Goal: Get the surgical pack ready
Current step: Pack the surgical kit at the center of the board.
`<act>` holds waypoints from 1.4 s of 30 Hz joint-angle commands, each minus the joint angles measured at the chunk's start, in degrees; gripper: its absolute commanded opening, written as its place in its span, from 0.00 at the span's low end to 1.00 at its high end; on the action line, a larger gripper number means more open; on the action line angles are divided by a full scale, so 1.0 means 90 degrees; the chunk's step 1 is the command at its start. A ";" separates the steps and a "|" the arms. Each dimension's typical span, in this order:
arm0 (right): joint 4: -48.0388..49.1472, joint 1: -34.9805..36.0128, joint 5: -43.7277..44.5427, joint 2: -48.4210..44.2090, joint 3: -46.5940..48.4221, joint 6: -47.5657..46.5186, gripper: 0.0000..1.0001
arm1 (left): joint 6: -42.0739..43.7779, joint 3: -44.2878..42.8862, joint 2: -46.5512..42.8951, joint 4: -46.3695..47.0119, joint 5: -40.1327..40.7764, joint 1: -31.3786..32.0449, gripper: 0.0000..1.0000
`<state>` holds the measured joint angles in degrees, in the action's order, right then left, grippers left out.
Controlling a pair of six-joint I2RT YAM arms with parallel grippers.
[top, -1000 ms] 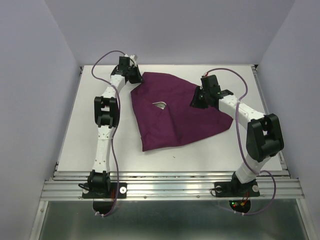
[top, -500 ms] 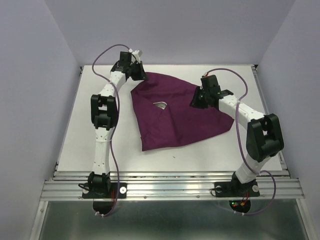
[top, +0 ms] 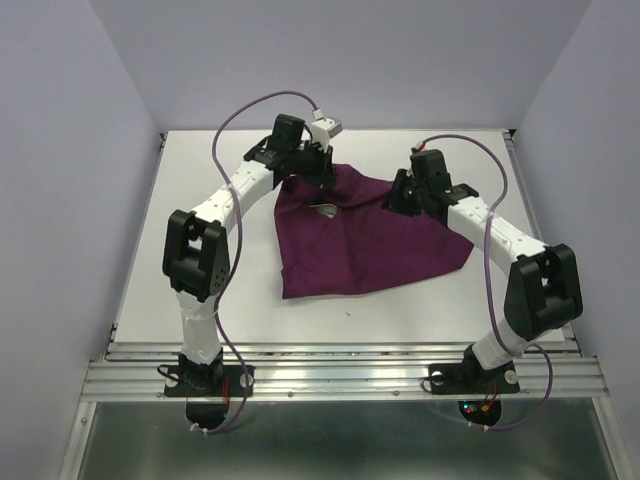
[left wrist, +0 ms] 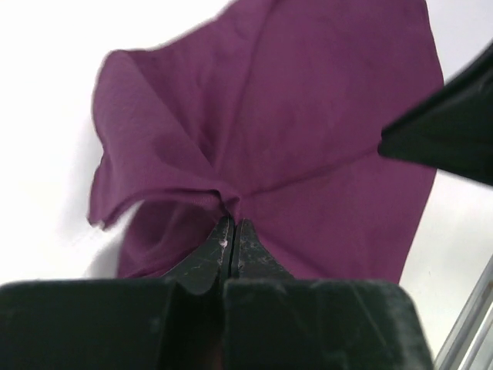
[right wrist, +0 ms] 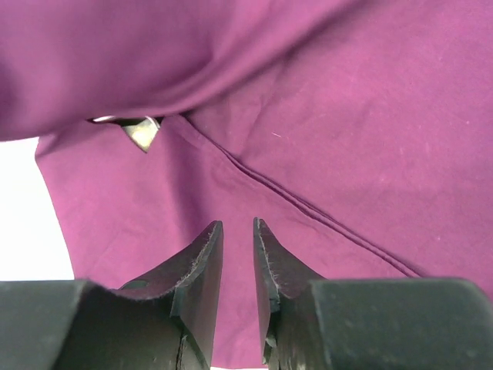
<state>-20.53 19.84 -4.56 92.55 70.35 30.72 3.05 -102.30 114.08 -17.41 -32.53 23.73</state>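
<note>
The plum-purple cloth (top: 370,240) lies bunched over the middle of the table. My left gripper (top: 318,172) is shut on the cloth's far corner (left wrist: 223,199) and holds it raised, so folds fan out from the fingertips. My right gripper (top: 403,197) hovers low over the cloth's right part (right wrist: 347,139), its jaws a narrow gap apart with nothing between them. A shiny bit of the steel tray (top: 322,209) peeks out from under a fold (right wrist: 140,131). Scissors, forceps, gauze pads and packets are out of view.
Bare white tabletop (top: 190,250) surrounds the cloth on the left and front. The right arm's dark body (left wrist: 451,127) juts into the left wrist view. Lilac walls close in the table at the back and sides.
My left gripper closed on the cloth's far-left corner, then lifted and carried it to the right, pulling that corner inward. The right gripper stayed over the cloth, barely shifted.
</note>
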 commanded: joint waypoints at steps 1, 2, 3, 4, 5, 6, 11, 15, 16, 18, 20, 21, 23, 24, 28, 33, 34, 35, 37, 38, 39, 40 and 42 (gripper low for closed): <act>0.0299 -0.0036 -0.0021 -0.0371 -0.0150 0.0044 0.28 | 0.0588 0.0856 -0.0779 0.0235 -0.0252 0.0136 0.00; 0.0309 -0.0036 -0.0021 -0.0430 -0.0199 0.0044 0.28 | 0.0657 0.1004 -0.0868 0.0245 -0.0301 0.0176 0.00; 0.0309 -0.0036 -0.0002 -0.0459 -0.0209 0.0053 0.28 | 0.0715 0.1141 -0.0956 0.0245 -0.0330 0.0215 0.00; 0.0309 -0.0036 0.0037 -0.0488 -0.0219 0.0053 0.29 | 0.0832 0.1384 -0.1092 0.0235 -0.0398 0.0302 0.00; 0.0309 -0.0036 0.0057 -0.0537 -0.0228 0.0053 0.29 | 0.0891 0.1589 -0.1152 0.0196 -0.0457 0.0342 0.00; 0.0309 -0.0036 0.0067 -0.0557 -0.0228 0.0053 0.29 | 0.0959 0.1669 -0.1191 0.0138 -0.0506 0.0381 0.00; 0.0299 -0.0036 0.0038 -0.0655 -0.0189 0.0024 0.35 | 0.1116 0.2098 -0.1309 -0.0282 -0.0506 0.0674 0.00; 0.0289 -0.0036 -0.0196 -0.0596 -0.0082 -0.0034 0.38 | 0.1029 0.2703 -0.1465 -0.0263 -0.0107 0.0840 0.00; 0.0299 -0.0036 -0.0342 -0.0519 -0.0005 -0.0044 0.40 | 0.1009 0.2908 -0.1513 -0.0253 0.0078 0.0869 0.00; 0.0299 -0.0036 -0.0567 -0.0372 0.0122 -0.0122 0.46 | 0.0960 0.3075 -0.1552 -0.0282 0.0226 0.0947 0.00; 0.0241 -0.0036 -0.0782 0.0007 0.0414 -0.0181 0.50 | 0.0941 0.3134 -0.1562 -0.0302 0.0382 0.0987 0.00; 0.0241 -0.0036 -0.0841 0.0125 0.0503 -0.0171 0.50 | 0.0931 0.3154 -0.1563 -0.0302 0.0440 0.1006 0.00; 0.0377 -0.0036 -0.1084 0.0466 0.0698 0.0003 0.54 | 0.0911 0.3173 -0.1572 -0.0302 0.0568 0.1026 0.00; 0.0493 -0.0036 -0.1201 0.0555 0.0728 0.0111 0.56 | 0.0902 0.3173 -0.1563 -0.0302 0.0587 0.1036 0.00; 0.0885 0.0139 -0.1398 0.1199 0.1030 0.0492 0.68 | 0.0901 0.3125 -0.1504 -0.0351 0.0636 0.1045 0.00; 0.1031 0.0286 -0.1271 0.1854 0.1431 0.0883 0.75 | 0.0931 0.3154 -0.1543 -0.0409 0.0646 0.1045 0.00; 0.1099 0.0286 -0.1300 0.1981 0.1499 0.0932 0.75 | 0.0940 0.3183 -0.1582 -0.0400 0.0617 0.1045 0.00; 0.1148 0.0354 -0.1320 0.2030 0.1500 0.1019 0.76 | 0.0941 0.3183 -0.1601 -0.0371 0.0607 0.1045 0.00; 0.1246 0.0355 -0.1281 0.2128 0.1510 0.1108 0.77 | 0.0950 0.3193 -0.1592 -0.0361 0.0578 0.1045 0.00; 0.1275 0.0355 -0.1271 0.2157 0.1510 0.1108 0.77 | 0.0950 0.3183 -0.1582 -0.0361 0.0549 0.1045 0.00; 0.1305 0.0355 -0.1271 0.2187 0.1500 0.1176 0.76 | 0.0950 0.3164 -0.1563 -0.0380 0.0519 0.1045 0.00; 0.1373 0.0355 -0.1261 0.2216 0.1490 0.1196 0.72 | 0.0950 0.3144 -0.1543 -0.0380 0.0500 0.1045 0.00; 0.1403 0.0413 -0.1242 0.2284 0.1471 0.1254 0.64 | 0.0960 0.3125 -0.1533 -0.0390 0.0471 0.1045 0.00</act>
<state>-12.36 22.72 -15.51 112.31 80.93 39.94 11.51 -74.22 103.35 -18.90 -26.74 32.69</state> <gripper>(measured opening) 0.679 0.034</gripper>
